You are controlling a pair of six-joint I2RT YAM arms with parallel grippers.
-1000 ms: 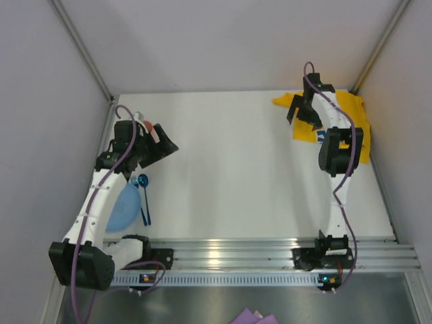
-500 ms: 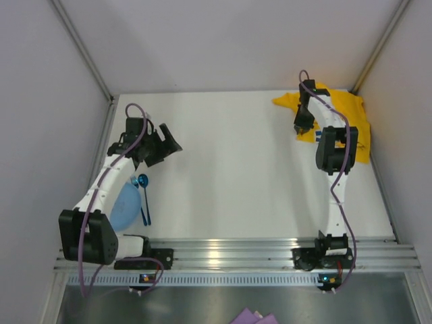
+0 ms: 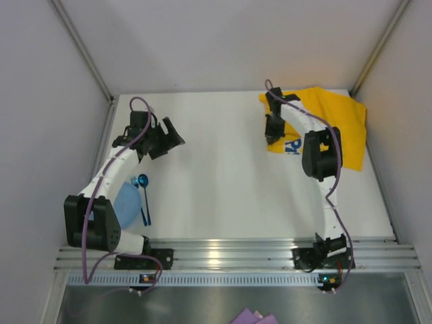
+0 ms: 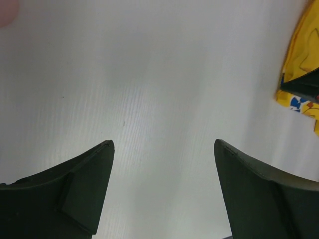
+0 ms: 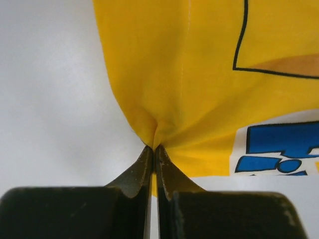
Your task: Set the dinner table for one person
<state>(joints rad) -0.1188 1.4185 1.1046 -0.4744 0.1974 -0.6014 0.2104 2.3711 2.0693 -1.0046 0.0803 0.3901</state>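
Pinching the yellow cloth (image 5: 199, 74) at a bunched edge, R gripper (image 5: 153, 147) is clamped tight, far right on the white table (image 3: 223, 182). L gripper (image 4: 163, 143) hangs w/ jaws wide apart above the table's far-left part. Blue spoon (image 3: 144, 200) lies just beside pale-blue plate (image 3: 123, 208), near left.

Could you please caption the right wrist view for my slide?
Right gripper pinches a bunched edge of the yellow cloth; white table behind.

My desk (image 3: 229, 189): large, plain white, matte, rectangular, flat, far bigger than anything on it.
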